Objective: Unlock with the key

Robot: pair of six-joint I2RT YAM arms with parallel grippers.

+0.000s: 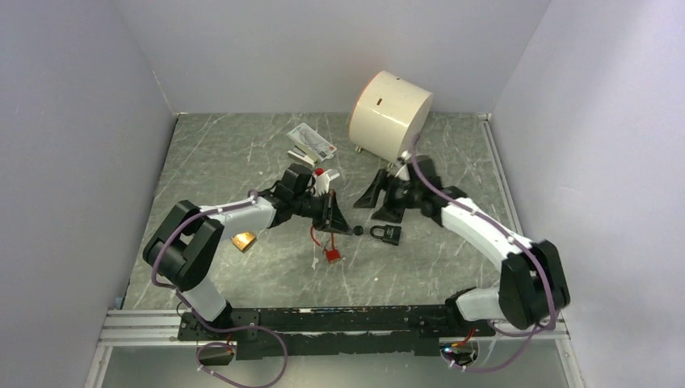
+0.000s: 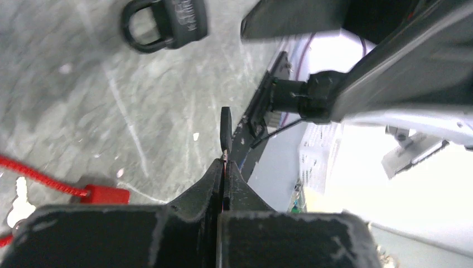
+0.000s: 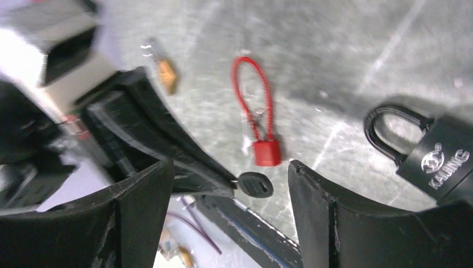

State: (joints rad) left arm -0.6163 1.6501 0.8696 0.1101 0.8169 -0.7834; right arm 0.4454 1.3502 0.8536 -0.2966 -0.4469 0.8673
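Marble tabletop (image 1: 226, 153) walled three sides; left claw (image 2: 224, 170) pinches key (image 2: 225, 125); right claw (image 3: 228, 173) spread, padlock (image 3: 446, 159) just beside.

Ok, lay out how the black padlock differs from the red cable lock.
The black padlock has a thick, rigid shackle; the red cable lock has a long, thin cable loop. The black padlock's body is broad and carries pale lettering; the red cable lock's body is a small plain block. Both lie flat on the table, and their loops appear closed.
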